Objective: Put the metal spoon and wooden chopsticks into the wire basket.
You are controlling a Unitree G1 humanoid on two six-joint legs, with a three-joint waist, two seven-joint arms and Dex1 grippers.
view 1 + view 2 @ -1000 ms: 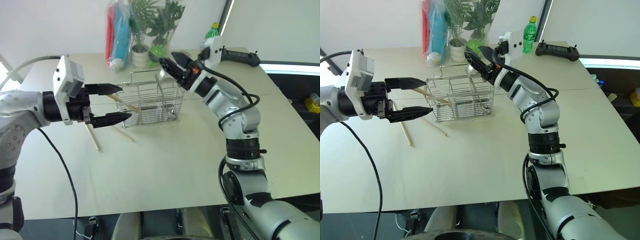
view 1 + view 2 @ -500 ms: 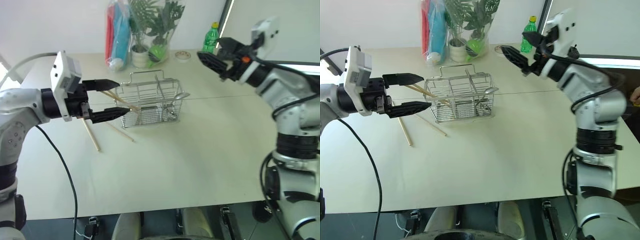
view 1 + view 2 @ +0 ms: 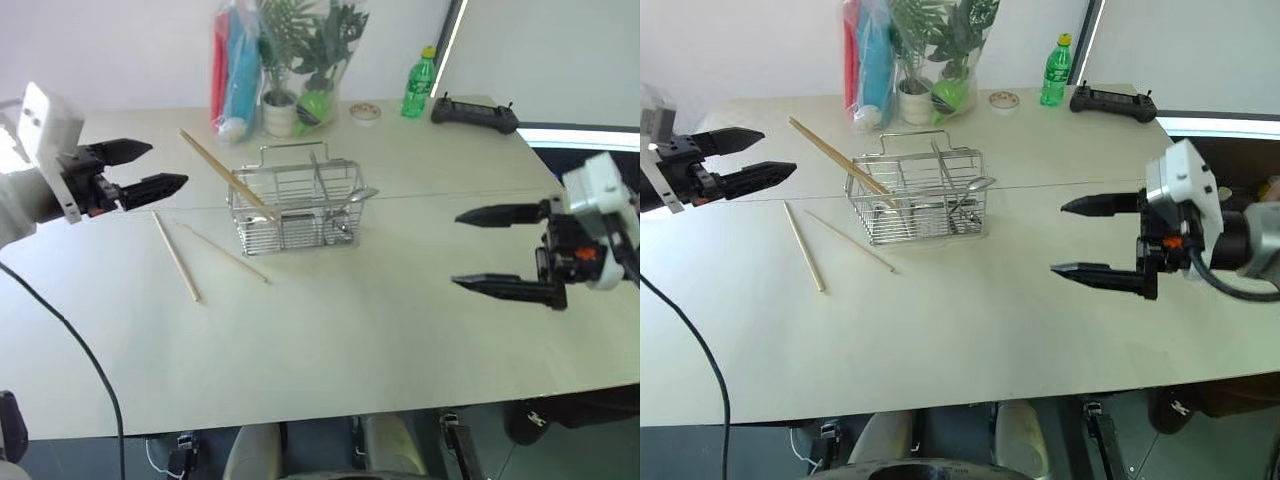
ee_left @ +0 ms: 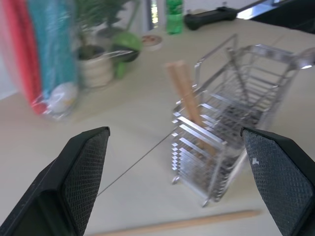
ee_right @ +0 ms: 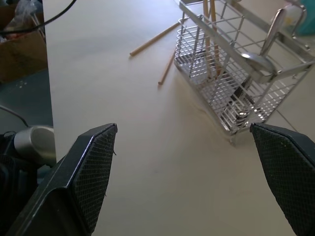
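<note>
With both the left gripper (image 3: 148,168) and right gripper (image 3: 492,252) spread wide and empty, the two chopsticks (image 3: 176,257) on the worktop (image 3: 330,330) beside the basket (image 3: 295,208) look light, stiff and roll-prone, best pinched mid-length.

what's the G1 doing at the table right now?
Tidying cutlery into the wire basket. The metal spoon already leans in its right compartment, and a pair of wooden chopsticks stands slanted in the left one. Two more chopsticks lie on the table left of the basket. Both the left gripper and the right gripper are open, holding nothing, off to either side of the basket.
</note>
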